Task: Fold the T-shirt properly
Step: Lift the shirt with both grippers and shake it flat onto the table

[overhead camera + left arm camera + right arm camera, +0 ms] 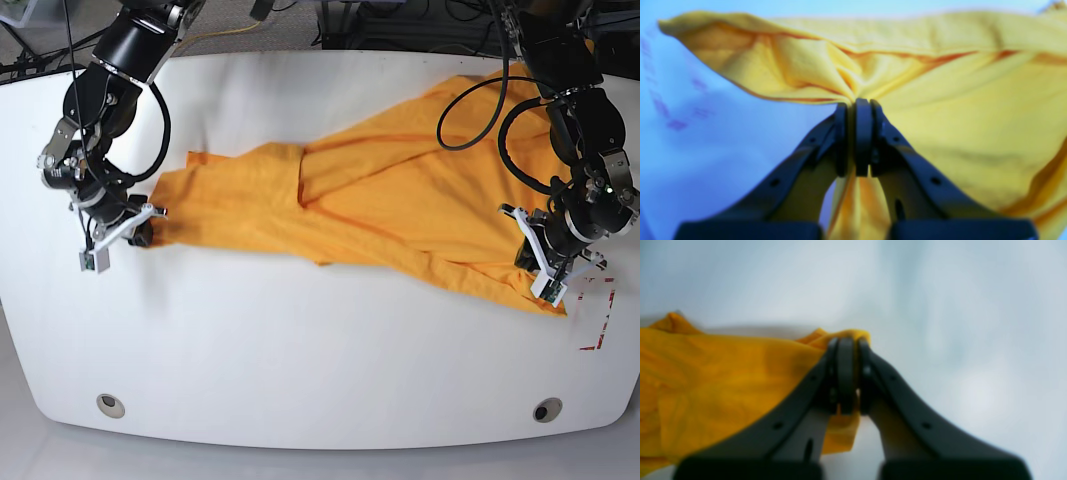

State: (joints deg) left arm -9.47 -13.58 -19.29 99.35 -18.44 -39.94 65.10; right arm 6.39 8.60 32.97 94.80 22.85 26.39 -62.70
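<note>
White, smooth worktop (300,340) is covered across its middle by the soft orange-yellow cloth T-shirt (380,200). One shirt edge is pinched by each clenched hand, left hand (855,103) and right hand (846,341). Thin cloth could slip if pulled hard.

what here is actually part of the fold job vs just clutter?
In the job:
T-shirt
left gripper, shut on the shirt's edge
right gripper, shut on the other end

Just there:
table
red dashed marking
two round table fittings
cables
</note>
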